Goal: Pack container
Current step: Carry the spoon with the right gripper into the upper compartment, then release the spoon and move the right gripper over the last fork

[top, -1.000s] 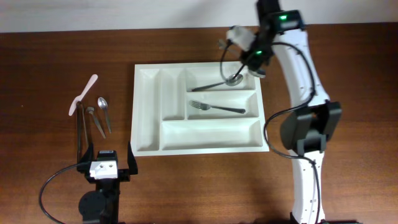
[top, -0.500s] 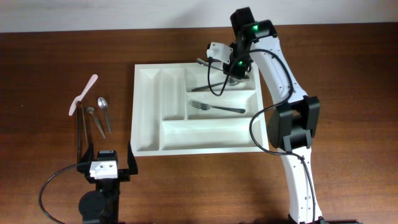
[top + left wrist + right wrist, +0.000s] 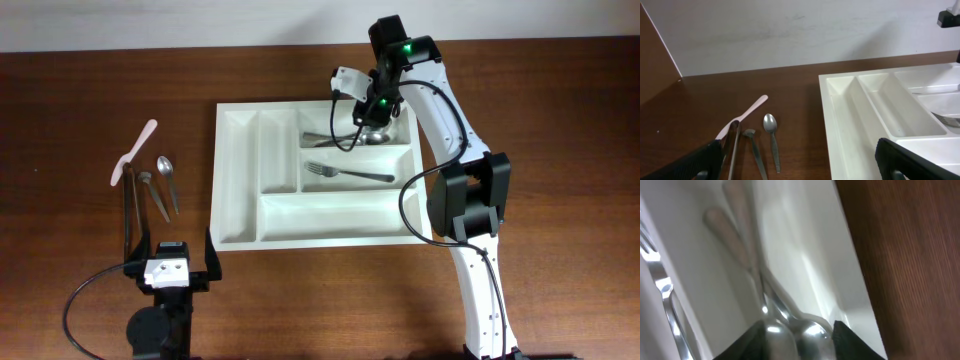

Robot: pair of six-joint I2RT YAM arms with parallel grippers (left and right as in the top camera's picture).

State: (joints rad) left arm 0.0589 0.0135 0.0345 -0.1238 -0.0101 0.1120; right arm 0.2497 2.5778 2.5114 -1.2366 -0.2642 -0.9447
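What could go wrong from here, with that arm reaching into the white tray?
1. The right claw is letting the spoon go into the tray, so the spoon might slip or land askew.
2. The claw sits close to the tray wall, and a nudge could shift the tray.
3. On the table, the loose spoon lies close to other cutlery, so the open left claw may catch two pieces.

A robotics lab: robot arms [image 3: 448, 105] on a wooden table [image 3: 60, 100] against a plain white wall [image 3: 790, 30]
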